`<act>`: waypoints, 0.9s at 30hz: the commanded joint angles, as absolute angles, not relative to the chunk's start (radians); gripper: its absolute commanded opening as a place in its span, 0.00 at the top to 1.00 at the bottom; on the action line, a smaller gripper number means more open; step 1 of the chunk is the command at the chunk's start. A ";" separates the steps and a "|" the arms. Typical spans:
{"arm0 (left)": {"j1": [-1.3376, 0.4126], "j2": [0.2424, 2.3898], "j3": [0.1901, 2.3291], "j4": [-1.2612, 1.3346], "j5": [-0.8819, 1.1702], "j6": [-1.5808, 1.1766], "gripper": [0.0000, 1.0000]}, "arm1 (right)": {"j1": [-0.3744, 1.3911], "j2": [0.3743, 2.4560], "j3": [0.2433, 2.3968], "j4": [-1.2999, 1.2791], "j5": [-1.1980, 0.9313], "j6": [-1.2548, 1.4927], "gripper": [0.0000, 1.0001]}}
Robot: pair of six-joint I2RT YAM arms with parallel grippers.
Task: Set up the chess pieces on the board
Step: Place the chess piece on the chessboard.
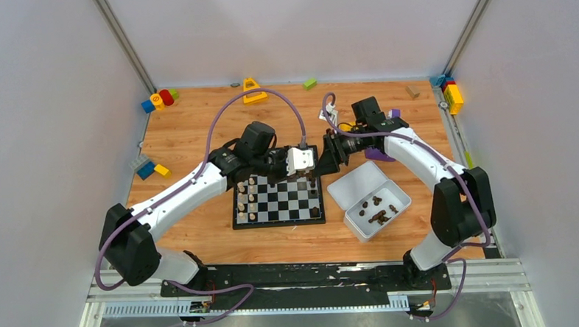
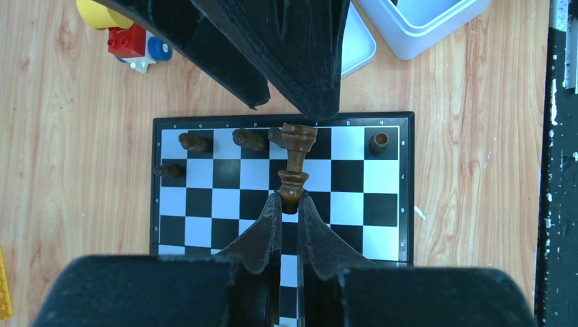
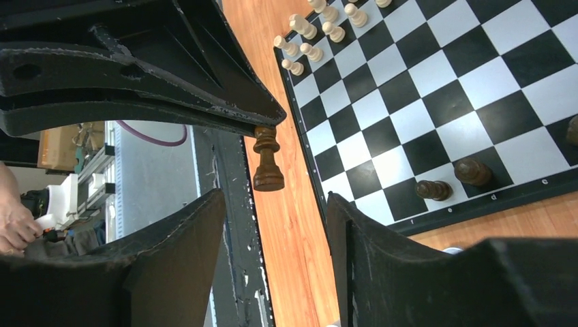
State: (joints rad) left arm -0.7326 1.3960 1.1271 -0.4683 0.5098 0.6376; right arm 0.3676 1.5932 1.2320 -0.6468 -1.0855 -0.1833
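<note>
On board (image 1: 285, 204) left side, cream pieces (image 1: 247, 198) already ranked. left gripper (image 2: 289, 204) pinches dark chessman (image 2: 295, 160) by head, base outward, over board's dark side, likely handover or regrasp. right gripper (image 3: 272, 218) half-wide, empty, facing chessman. white tray (image 1: 346, 187) holds unplaced dark pieces (image 1: 377, 215).

Counter (image 1: 189, 131): pale wood grain, matt, smooth. Board (image 2: 225, 204): smooth, faintly glossy checks within a black rim. Dark chess piece (image 2: 294, 167): turned, wood-like, brown, slight sheen. The pale chess pieces (image 3: 300, 27) are likewise, in cream. Tray (image 1: 357, 183): white plastic, smooth, satin. Left hand (image 2: 290, 203) and right hand (image 3: 276, 204): black, matt, plastic-looking, grainy, edges scuffed. Near rail (image 1: 498, 276): bare grey metal.
</note>
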 commanded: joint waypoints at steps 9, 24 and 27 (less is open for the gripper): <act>-0.733 1.393 1.177 -0.452 0.518 0.585 0.93 | 0.403 1.641 1.309 -0.621 -1.173 -0.178 0.54; -0.733 1.388 1.173 -0.445 0.510 0.576 0.90 | 0.428 1.662 1.318 -0.651 -1.185 -0.207 0.76; -0.733 1.384 1.170 -0.439 0.499 0.562 0.80 | 0.423 1.648 1.318 -0.660 -1.176 -0.221 0.90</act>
